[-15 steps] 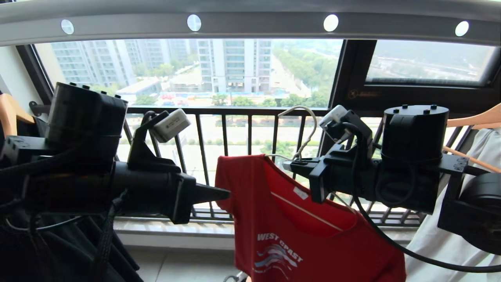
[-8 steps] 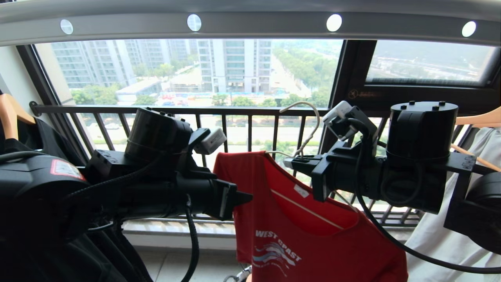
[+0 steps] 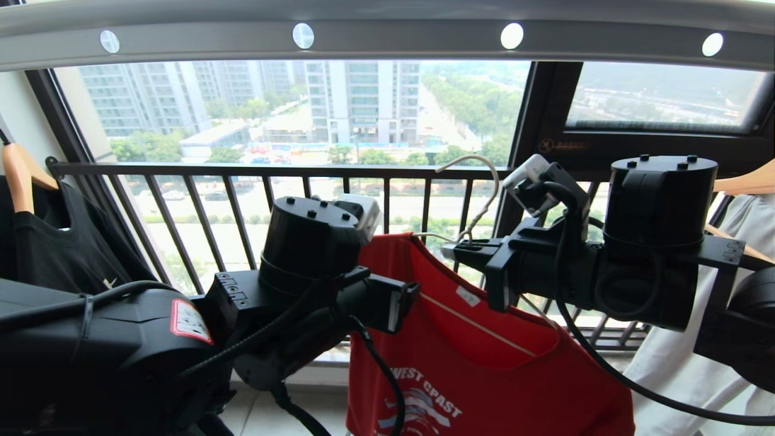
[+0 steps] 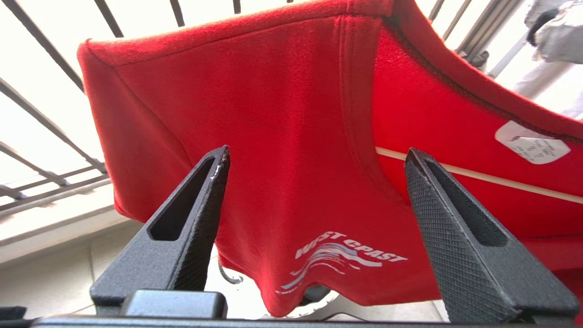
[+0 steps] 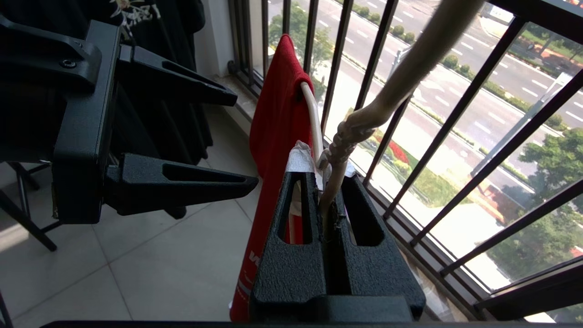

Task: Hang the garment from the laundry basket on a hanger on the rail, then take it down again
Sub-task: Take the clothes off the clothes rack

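Note:
The red garment (image 3: 484, 363) hangs on the thin white hanger (image 3: 482, 181), below the rail (image 3: 387, 36) and not hooked on it. My right gripper (image 5: 323, 175) is shut on the hanger's twisted neck and holds it up in front of the window railing. My left gripper (image 4: 316, 154) is open, its two fingers spread in front of the shirt's chest just above the "WEST COAST" print (image 4: 346, 255); no cloth lies between them. From the right wrist view the left gripper (image 5: 246, 139) stands just beside the shirt's shoulder. I cannot make out the laundry basket.
A black T-shirt (image 3: 60, 242) on a wooden hanger hangs at the left. A pale garment (image 3: 696, 363) on another wooden hanger hangs at the right. The black barred window railing (image 3: 242, 175) runs close behind the shirt. Tiled floor lies below.
My left arm has swung in from the left toward the red shirt and tipped downward, and its gripper has gone from shut to open. The right gripper has kept still with the hanger.

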